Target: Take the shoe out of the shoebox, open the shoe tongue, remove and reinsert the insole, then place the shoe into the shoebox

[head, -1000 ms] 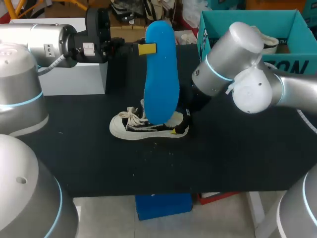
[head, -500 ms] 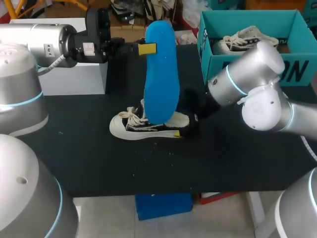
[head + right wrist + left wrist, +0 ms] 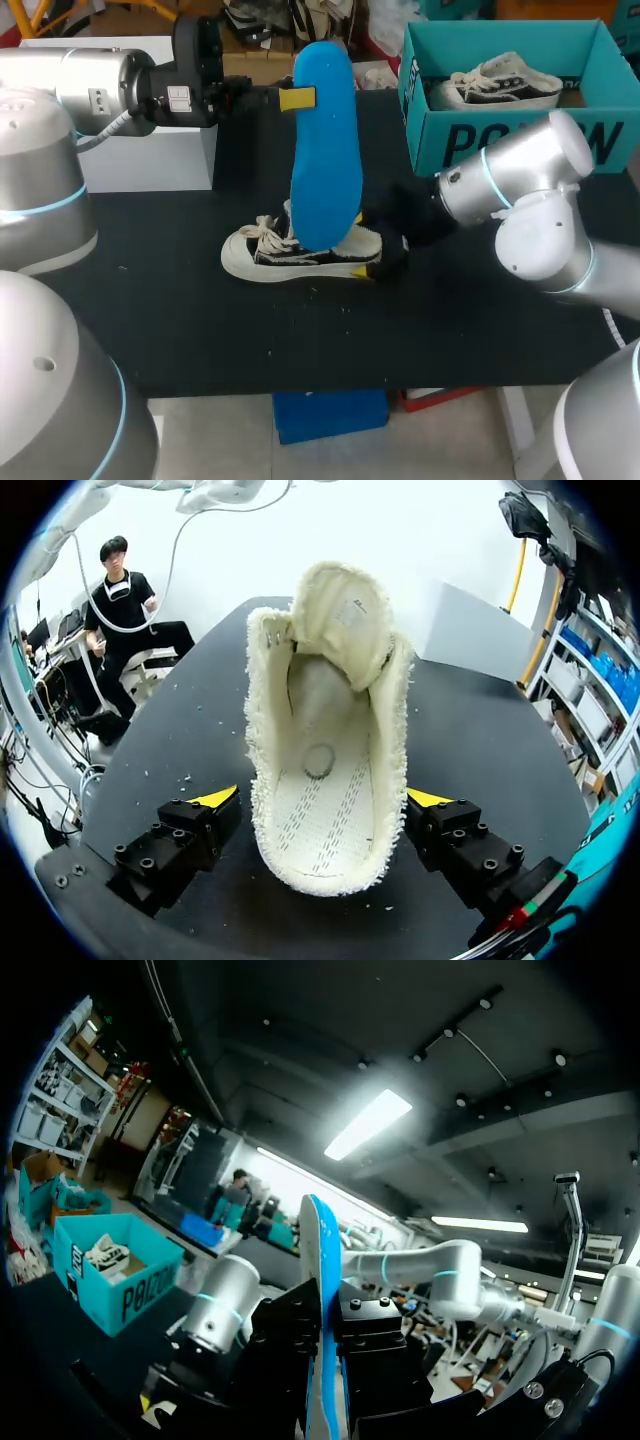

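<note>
Head view: left gripper [image 3: 297, 98] comes in level from the side and is clamped on the upper part of the long blue foam insole [image 3: 326, 160]. The insole stands upright with its lower end at the mouth of the black-and-white lace-up canvas shoe [image 3: 300, 255], probably staged for sliding back in. The shoe sits on its sole mid black table [image 3: 480, 340], out of the box. Right gripper [image 3: 385, 258] is low at the heel, likely there to steady the shoe against the push. The teal cardboard shoebox [image 3: 500, 140] stands at the far right, well apart, with a second shoe [image 3: 495, 80] inside. My right arm's elbow is just in front of its wall, an edge to mind. A white box [image 3: 150, 150] sits far left. The widest bare cloth runs toward the near edge. Left wrist view: the insole [image 3: 322, 1290] is edge-on, pinched from both sides by the black fingers, so the left gripper [image 3: 328, 1360] is firmly closed on it. The shoebox [image 3: 110, 1280] lies off beyond. Right wrist view: the right gripper [image 3: 322, 798] is spread wide and grips nothing, its yellow tips flanking the heel. A sliver of table [image 3: 180, 730] shows beside one tip. The shoe [image 3: 325, 730] gapes, tongue raised and stitched footbed bare, which gives a straight lane for the insole. The table edge is near on one flank.
</note>
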Controlling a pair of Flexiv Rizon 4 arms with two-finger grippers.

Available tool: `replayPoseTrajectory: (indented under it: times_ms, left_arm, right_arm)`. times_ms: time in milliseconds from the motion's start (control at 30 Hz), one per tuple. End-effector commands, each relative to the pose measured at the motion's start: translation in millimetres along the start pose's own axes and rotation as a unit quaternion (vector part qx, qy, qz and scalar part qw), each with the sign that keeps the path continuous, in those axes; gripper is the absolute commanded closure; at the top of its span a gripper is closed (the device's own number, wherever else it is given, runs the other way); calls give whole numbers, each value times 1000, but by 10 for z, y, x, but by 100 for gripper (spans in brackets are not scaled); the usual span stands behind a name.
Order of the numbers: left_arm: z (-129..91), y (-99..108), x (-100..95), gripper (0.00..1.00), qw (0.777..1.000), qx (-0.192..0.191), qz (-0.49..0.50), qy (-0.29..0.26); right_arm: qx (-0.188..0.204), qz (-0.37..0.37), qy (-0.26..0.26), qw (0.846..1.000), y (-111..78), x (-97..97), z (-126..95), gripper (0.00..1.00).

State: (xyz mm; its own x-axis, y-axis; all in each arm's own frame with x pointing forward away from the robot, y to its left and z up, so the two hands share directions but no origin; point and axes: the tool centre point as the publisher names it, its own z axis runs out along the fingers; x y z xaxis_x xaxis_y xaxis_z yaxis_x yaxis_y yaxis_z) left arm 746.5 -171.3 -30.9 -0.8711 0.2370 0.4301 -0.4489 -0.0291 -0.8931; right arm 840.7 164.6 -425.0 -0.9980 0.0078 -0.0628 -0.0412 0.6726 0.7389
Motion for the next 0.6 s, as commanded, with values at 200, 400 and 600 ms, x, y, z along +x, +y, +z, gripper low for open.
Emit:
replayPoseTrajectory:
  times_ms: [200,400,600]
  left_arm:
    - [17,13,-8,100,1000,0,1,-1]
    - [17,13,-8,100,1000,0,1,-1]
    - [17,13,-8,100,1000,0,1,-1]
  right_arm:
    - [-40,4,-5,999,-72,4,57,0]
    - [-45,5,-3,999,-78,-19,62,0]
    - [-48,5,-1,999,-70,-43,83,0]
